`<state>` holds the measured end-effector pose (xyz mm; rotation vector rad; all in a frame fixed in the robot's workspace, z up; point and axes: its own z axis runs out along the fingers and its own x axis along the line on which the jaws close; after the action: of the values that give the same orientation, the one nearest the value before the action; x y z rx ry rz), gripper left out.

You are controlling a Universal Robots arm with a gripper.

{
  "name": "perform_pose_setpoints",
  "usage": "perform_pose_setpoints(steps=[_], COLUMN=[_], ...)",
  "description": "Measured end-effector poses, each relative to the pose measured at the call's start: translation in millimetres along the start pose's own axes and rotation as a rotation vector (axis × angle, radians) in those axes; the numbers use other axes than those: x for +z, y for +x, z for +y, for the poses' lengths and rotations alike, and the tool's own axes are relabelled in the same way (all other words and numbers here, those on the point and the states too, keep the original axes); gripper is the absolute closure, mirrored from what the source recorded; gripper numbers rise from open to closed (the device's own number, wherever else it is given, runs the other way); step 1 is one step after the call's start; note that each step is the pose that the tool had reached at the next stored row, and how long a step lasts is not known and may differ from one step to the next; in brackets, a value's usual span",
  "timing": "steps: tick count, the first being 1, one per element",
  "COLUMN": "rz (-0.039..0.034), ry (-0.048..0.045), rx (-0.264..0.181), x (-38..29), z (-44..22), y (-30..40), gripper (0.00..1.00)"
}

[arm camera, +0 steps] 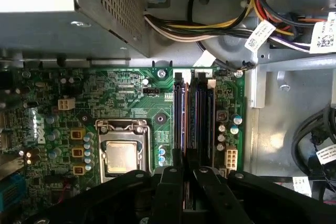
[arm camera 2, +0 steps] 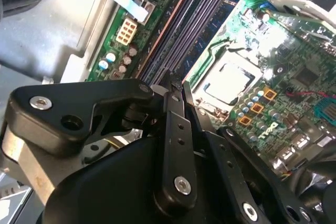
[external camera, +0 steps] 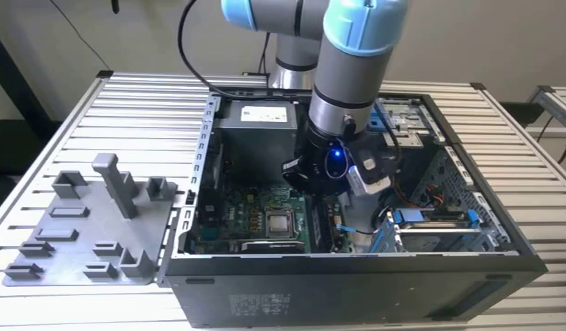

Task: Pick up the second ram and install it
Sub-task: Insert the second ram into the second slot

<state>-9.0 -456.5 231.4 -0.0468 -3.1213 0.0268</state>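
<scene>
The pincer (arm camera: 185, 192) is held low over the board (arm camera: 131, 103), right above the slots (arm camera: 193, 119) beside the chip (arm camera: 122, 156). Its fingers (arm camera: 170, 192) are pressed nearly together on the ram (arm camera: 185, 195), kept edge-down so it lines up with a slot.

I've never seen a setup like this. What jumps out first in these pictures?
The grey robot arm with light blue joints plunges into an open black computer case on a slatted metal table. Its black gripper hangs over the dark memory slots of the green circuit board, beside the square silver chip. A grey plastic holder tray lies at the exterior view's left.
</scene>
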Motion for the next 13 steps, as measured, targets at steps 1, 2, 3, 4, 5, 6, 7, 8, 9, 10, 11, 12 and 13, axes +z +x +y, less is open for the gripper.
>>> perform_pose_setpoints(steps=[1, 2, 3, 4, 5, 6, 7, 8, 9, 10, 11, 12, 13], rz=[0.0003, 0.0007, 0.0009, 0.0011, 0.0015, 0.0016, 0.0017, 0.0020, 0.0025, 0.0027, 0.0028, 0.0029, 0.0030], ry=[0.0003, 0.0006, 0.0007, 0.0012, 0.0018, 0.0022, 0.0026, 0.0031, 0.0033, 0.0033, 0.0031, 0.0034, 0.0038], rx=[0.000, 0.001, 0.001, 0.001, 0.001, 0.001, 0.001, 0.001, 0.001, 0.001, 0.001, 0.001, 0.001], x=[0.4, 0.8, 1.3, 1.7, 2.1, 2.5, 3.0, 3.2, 3.3, 3.6, 4.2, 4.7, 5.1], z=[-0.6, -1.1, -1.2, -1.2, -1.2, -1.2, -1.2, -1.3, -1.3, -1.3, -1.2, -1.2, -1.2], y=[-0.1, -0.3, -0.5, -0.9, -1.2, -1.5, -1.6, -1.8, -2.3, -2.8, -3.0, -3.3, -3.4], gripper=[0.86, 0.86, 0.86, 0.86, 0.86, 0.86, 0.86, 0.86, 0.86, 0.86, 0.86, 0.86, 0.86])
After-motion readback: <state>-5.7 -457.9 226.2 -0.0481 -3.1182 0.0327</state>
